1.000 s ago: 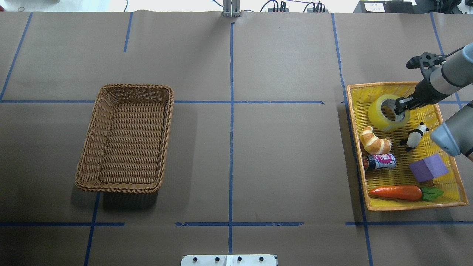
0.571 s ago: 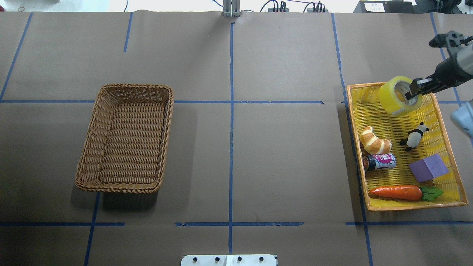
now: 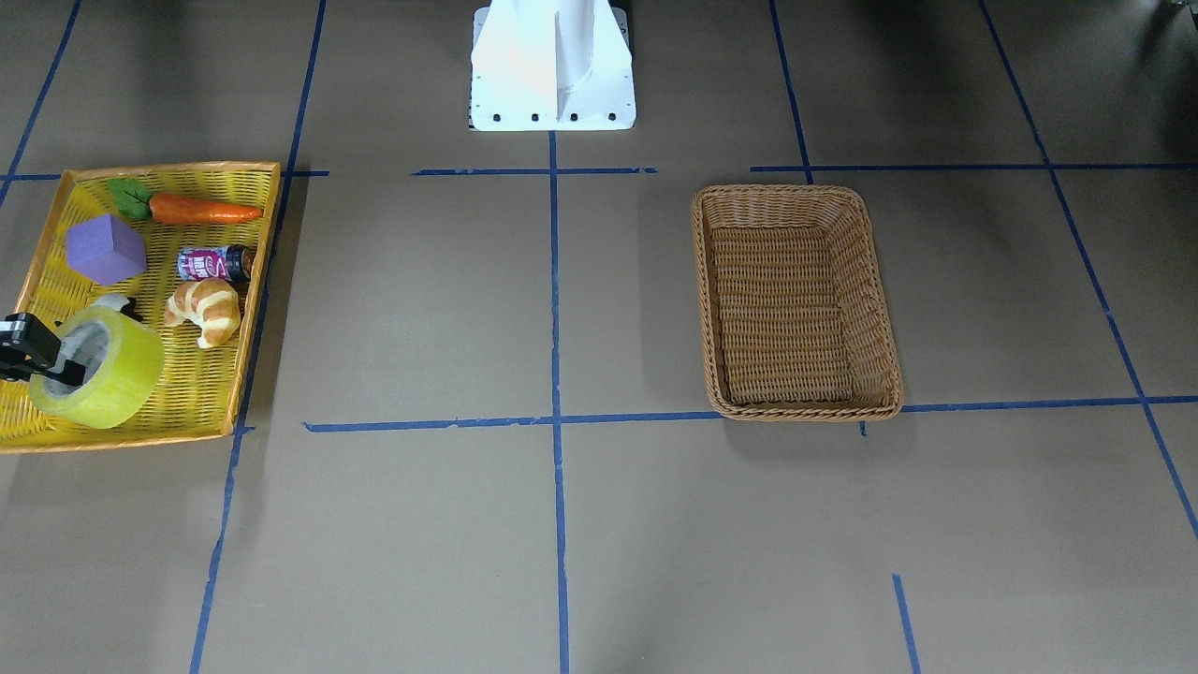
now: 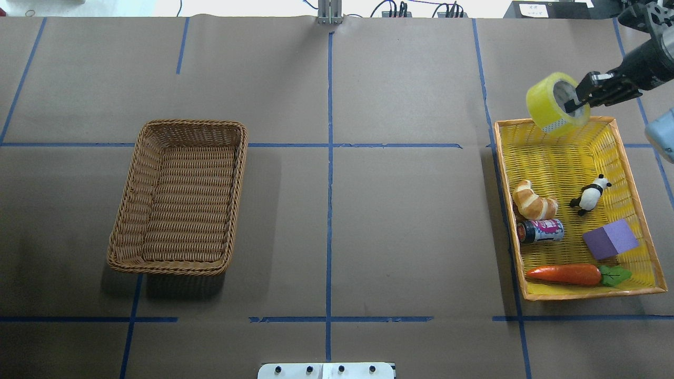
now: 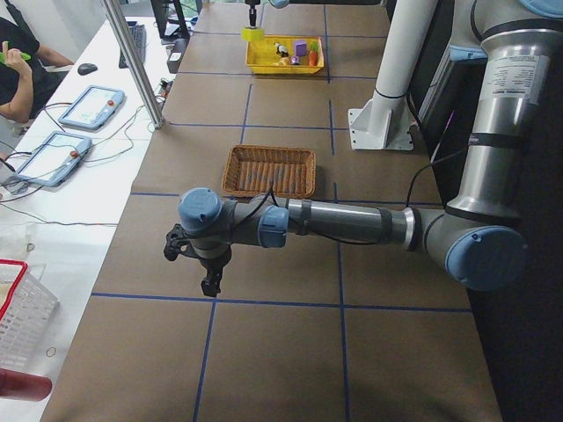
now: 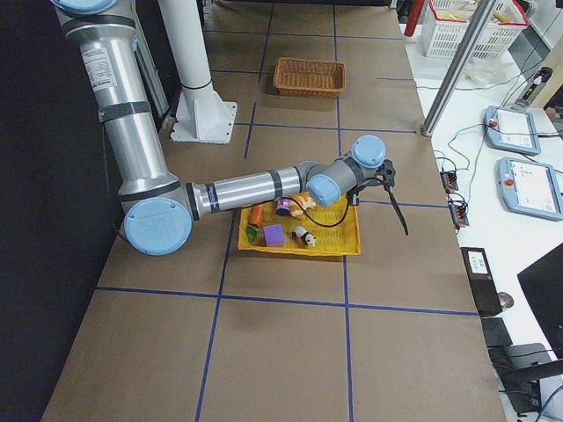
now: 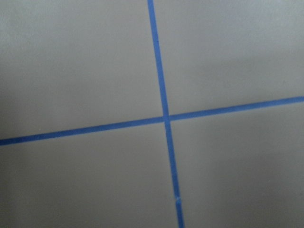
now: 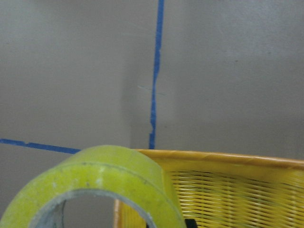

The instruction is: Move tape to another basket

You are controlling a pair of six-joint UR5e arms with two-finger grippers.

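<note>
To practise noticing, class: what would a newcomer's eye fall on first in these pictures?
The yellow-green tape, hanging in the air over the far rim of the yellow tray, clamped by the fingers of the right gripper. Then the empty brown basket, on the table at the robot's left.

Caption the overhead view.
The right gripper holds the tape over the yellow tray's far end; the basket sits far left.
</note>
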